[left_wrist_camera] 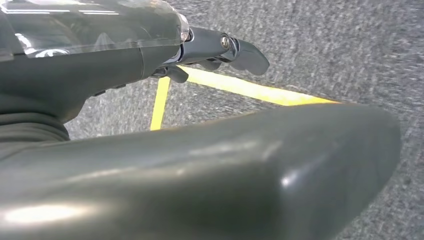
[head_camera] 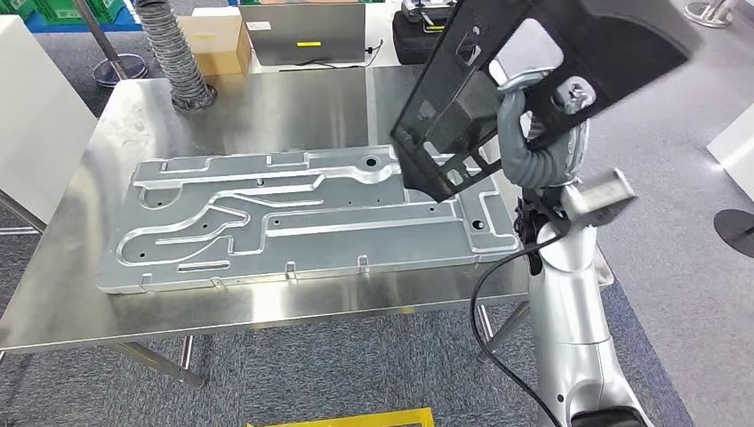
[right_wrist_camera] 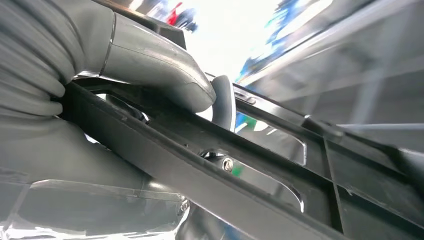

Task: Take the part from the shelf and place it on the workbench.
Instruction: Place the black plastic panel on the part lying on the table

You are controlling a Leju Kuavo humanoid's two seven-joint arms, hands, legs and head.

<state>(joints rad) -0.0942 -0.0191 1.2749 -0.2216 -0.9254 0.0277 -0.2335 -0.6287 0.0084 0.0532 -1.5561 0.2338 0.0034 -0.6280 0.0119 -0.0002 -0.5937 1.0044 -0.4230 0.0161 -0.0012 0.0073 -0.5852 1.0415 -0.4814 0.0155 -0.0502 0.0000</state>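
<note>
Metal plate (head_camera: 302, 218) on workbench (head_camera: 267, 111), part (head_camera: 533, 80) above plate's right end, laptop (head_camera: 302, 31) behind, hose (head_camera: 173, 49) at back left

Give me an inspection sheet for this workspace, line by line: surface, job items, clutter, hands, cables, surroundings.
Surface: steel workbench, bare metal at the back.
Job's things: black frame part held tilted above the bench's right end; large grey machined plate lying flat on the bench.
Clutter: ribbed hose standing on the bench's far left corner.
Hands: right hand grips the part; left hand holds nothing, hanging over the floor.
Cables: black cable looping beside the right arm.
Surroundings: grey carpet, yellow floor tape, cardboard box, laptop.
</note>
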